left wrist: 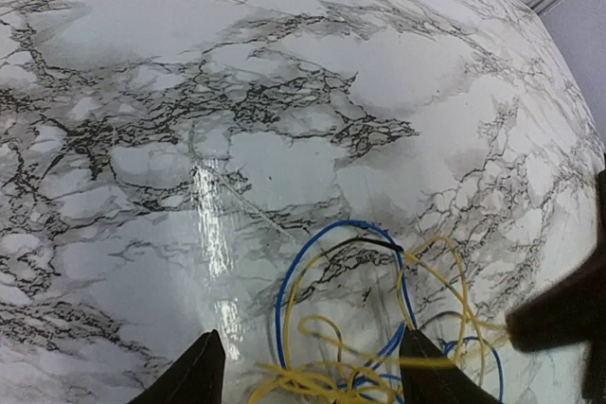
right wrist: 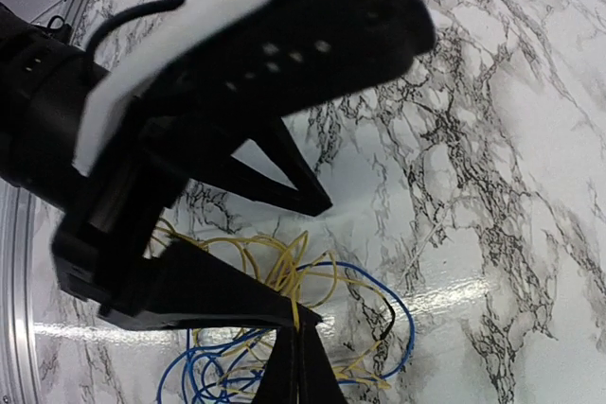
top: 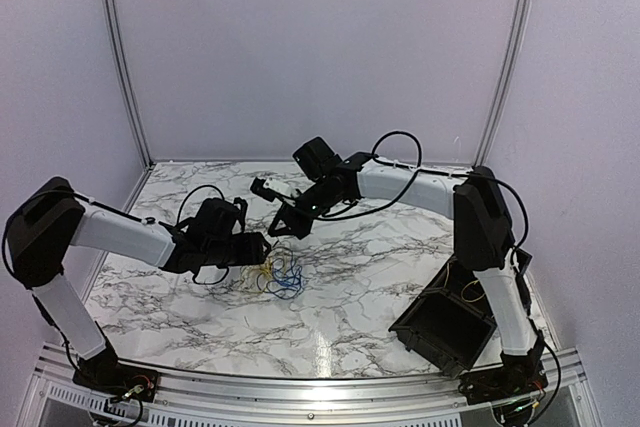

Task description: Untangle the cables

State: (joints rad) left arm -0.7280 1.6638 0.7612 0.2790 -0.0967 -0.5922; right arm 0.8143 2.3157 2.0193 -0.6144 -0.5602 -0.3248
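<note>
Right wrist view: your right gripper (right wrist: pixel 299 366) was fully closed, yellow strand (right wrist: pixel 294 302) running into its tips, grip unconfirmed. Left gripper (left wrist: pixel 309 377) stood open, straddling the cables (left wrist: pixel 365 366) on the marble table (left wrist: pixel 284 92).

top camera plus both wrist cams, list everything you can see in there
cables: one tangle, yellow, blue and black strands, middle of the table
table: one, white marble with grey veins, under everything
box: one, black, near right corner by the right arm's base
walls: white, around the table
left arm: one, white and black, reaching in from the left
right arm: one, white and black, reaching in from the right
left gripper: one, black, open, at the tangle's left edge
right gripper: one, black, shut, tips at the yellow strands
</note>
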